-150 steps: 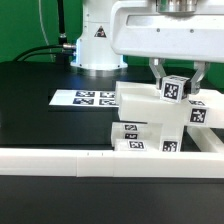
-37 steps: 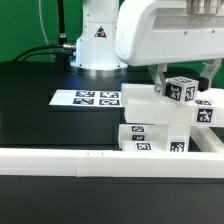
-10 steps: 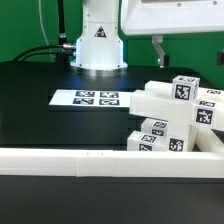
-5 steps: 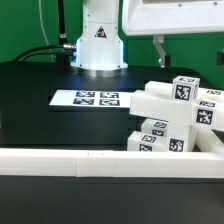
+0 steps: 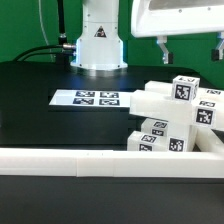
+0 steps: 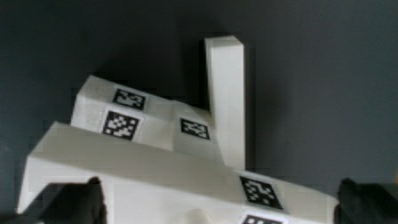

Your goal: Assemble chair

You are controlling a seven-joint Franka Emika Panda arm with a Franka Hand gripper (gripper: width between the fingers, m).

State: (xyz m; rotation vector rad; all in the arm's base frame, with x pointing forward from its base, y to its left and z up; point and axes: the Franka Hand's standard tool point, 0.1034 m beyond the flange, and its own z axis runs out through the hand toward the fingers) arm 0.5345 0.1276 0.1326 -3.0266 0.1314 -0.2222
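The chair (image 5: 170,115) is a cluster of chunky white pieces with black-and-white tags. It stands tilted on the black table at the exterior view's right, against the long white rail. My gripper (image 5: 192,50) hangs above it, open and empty, with its fingertips clear of the top tagged block (image 5: 185,88). In the wrist view the chair (image 6: 169,150) lies below the gripper (image 6: 217,205). One long white piece points away from the camera. The two dark fingers (image 6: 71,200) stand wide apart on either side.
A long plain white rail (image 5: 90,162) runs along the table's front. The marker board (image 5: 88,98) lies flat on the black table, left of the chair in the exterior view. The robot base (image 5: 98,40) stands behind it, with cables at the back left.
The gripper has risen a little and shifted to the exterior view's right in the last second. The chair has shifted a little to the right since the earlier pictures. Earlier the gripper let go of the chair.
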